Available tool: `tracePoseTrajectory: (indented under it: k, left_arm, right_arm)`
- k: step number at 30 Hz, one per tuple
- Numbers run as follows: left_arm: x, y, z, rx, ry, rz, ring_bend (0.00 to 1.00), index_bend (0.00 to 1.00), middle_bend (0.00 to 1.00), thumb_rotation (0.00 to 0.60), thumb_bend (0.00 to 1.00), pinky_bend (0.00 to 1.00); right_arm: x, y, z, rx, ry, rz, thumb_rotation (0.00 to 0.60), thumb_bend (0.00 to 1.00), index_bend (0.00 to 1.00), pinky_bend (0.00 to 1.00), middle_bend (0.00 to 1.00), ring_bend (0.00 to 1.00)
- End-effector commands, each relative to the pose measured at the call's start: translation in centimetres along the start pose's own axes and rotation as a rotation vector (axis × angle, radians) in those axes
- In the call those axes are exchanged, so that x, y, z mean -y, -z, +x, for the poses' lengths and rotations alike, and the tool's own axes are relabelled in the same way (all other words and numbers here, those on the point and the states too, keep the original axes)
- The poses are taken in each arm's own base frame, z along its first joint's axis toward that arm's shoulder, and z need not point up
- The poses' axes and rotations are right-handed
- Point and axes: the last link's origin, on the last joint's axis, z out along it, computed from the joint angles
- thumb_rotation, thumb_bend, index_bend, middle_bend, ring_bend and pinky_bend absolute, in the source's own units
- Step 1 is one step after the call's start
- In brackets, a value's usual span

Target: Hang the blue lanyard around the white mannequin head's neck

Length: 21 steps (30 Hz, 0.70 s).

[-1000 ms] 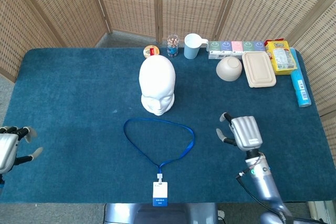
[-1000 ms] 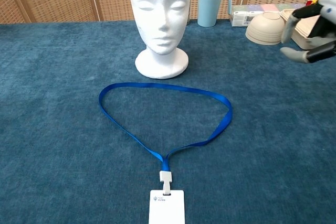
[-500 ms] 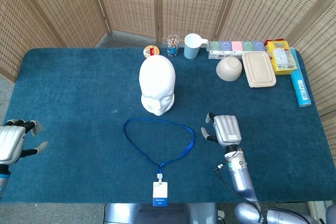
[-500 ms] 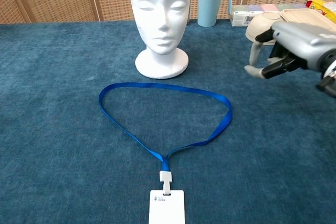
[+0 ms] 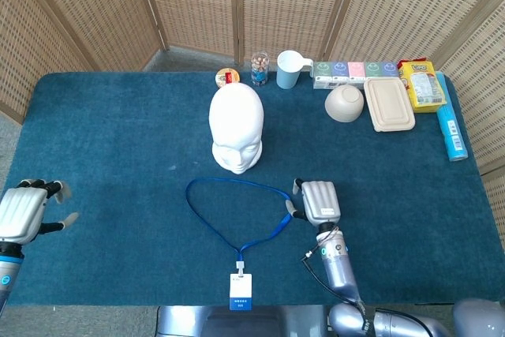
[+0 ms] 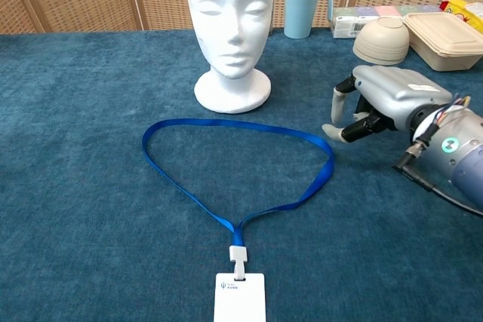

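Observation:
The white mannequin head stands upright mid-table, facing me. In front of it the blue lanyard lies flat in a wide loop, its white badge near the table's front edge. My right hand hovers just right of the loop's right bend, fingers curled downward, holding nothing. My left hand sits at the far left edge, fingers apart and empty; the chest view does not show it.
Along the back edge stand a small tin, a jar, a light blue mug, boxes, a beige bowl, a lidded container, a yellow packet and a blue tube.
My right hand has travelled left and lower, from the table's right side to beside the lanyard's right bend. My left hand has crept slightly inward. The lanyard and head are unmoved.

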Motion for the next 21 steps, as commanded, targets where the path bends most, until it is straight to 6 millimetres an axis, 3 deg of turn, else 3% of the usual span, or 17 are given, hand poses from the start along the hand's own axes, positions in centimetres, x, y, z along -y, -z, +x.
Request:
tracePoseTrajectory:
  k: [1,21]
  left_arm:
    - [0.0,0.0,-0.1,0.002,0.000,-0.001,0.45,0.48,0.55,0.464,0.20,0.36]
    - [0.0,0.0,-0.6,0.037,-0.001,0.001,0.44,0.48,0.54,0.466,0.20,0.36]
  right_arm:
    - [0.1,0.0,-0.6,0.004,0.024,-0.004,0.407,0.39,0.48,1.00,1.00,1.00]
    - [0.7,-1.0,-2.4,0.033,0.076,-0.018,0.408,0.39,0.48,1.00,1.00,1.00]
